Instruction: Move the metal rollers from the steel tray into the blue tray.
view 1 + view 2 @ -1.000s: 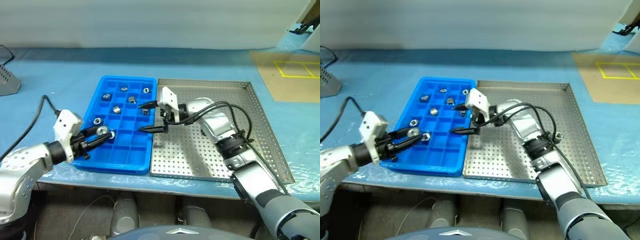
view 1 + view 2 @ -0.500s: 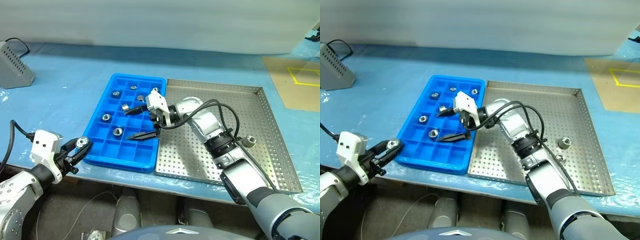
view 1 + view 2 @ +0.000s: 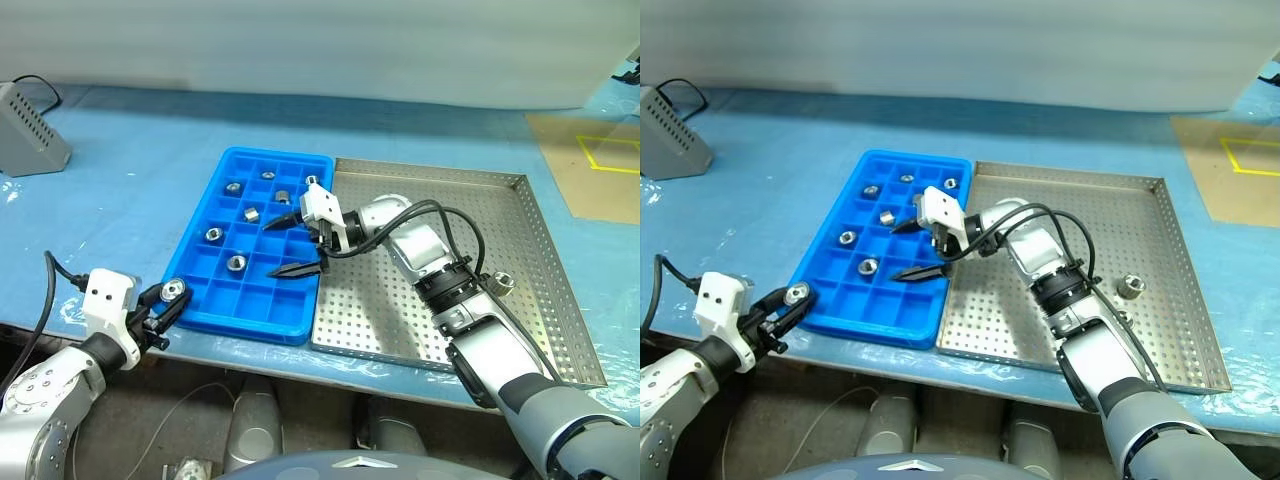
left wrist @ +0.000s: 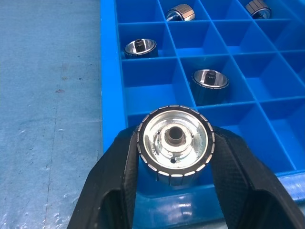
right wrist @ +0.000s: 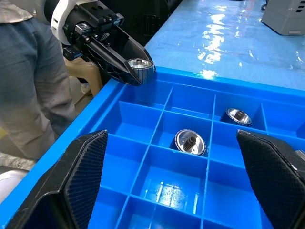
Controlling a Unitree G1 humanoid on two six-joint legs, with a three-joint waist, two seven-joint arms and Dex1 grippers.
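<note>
One of the metal rollers (image 4: 174,141) is pinched between the black fingers of the left claw (image 3: 170,297), just off the near left corner of the blue tray (image 3: 262,300), lower left of the head view. More rollers sit in single compartments of the blue tray, and another lies in the steel tray (image 3: 520,260) at right. The right claw (image 3: 296,245) hangs spread wide and empty over the blue tray's right side.
</note>
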